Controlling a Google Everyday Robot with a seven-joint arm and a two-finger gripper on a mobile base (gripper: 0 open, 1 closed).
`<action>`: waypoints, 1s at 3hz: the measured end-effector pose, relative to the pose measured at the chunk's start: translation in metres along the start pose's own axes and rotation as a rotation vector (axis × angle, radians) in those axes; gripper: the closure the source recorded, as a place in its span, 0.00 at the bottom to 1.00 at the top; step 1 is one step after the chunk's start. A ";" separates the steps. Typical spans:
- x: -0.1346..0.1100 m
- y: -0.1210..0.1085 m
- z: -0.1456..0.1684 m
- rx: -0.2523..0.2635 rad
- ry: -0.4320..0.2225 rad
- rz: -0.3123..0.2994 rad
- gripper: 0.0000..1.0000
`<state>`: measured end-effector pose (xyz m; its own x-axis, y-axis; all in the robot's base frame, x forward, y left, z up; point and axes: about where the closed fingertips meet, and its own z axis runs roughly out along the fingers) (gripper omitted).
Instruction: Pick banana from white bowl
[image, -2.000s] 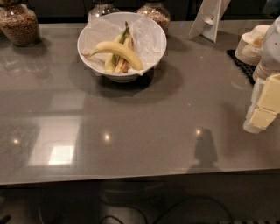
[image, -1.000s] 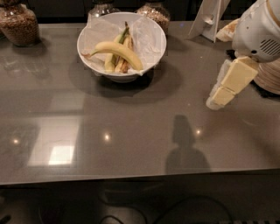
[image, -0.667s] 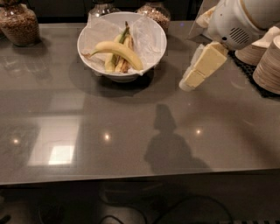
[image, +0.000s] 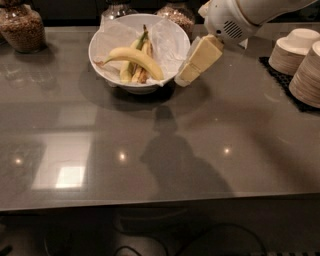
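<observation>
Swung left since the earlier frame, putting gripper (image: 192, 67) just beside bowl (image: 142, 89), at its right rim; it is open. Find banana (image: 135, 56) in bowl on paper (image: 167, 40), atop shorter bananas (image: 139, 72). Expect light, soft, smooth-skinned, easily bruised; grasp mid-length, gently. Elsewhere: jar (image: 20, 27) of brown grains, stacked bowls (image: 295, 50) well apart at right

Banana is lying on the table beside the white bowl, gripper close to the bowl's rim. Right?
No. The camera view shows the banana lying inside the white bowl, across the smaller bananas, not on the table. The gripper is indeed close to the bowl's rim.
</observation>
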<state>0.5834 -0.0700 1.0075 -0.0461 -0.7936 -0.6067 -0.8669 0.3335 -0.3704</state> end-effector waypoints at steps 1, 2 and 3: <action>-0.002 -0.005 0.014 -0.010 -0.023 -0.002 0.00; -0.018 -0.019 0.053 -0.016 -0.093 -0.013 0.00; -0.035 -0.032 0.098 -0.030 -0.151 -0.023 0.02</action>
<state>0.6613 -0.0031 0.9718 0.0469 -0.7147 -0.6978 -0.8814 0.2991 -0.3656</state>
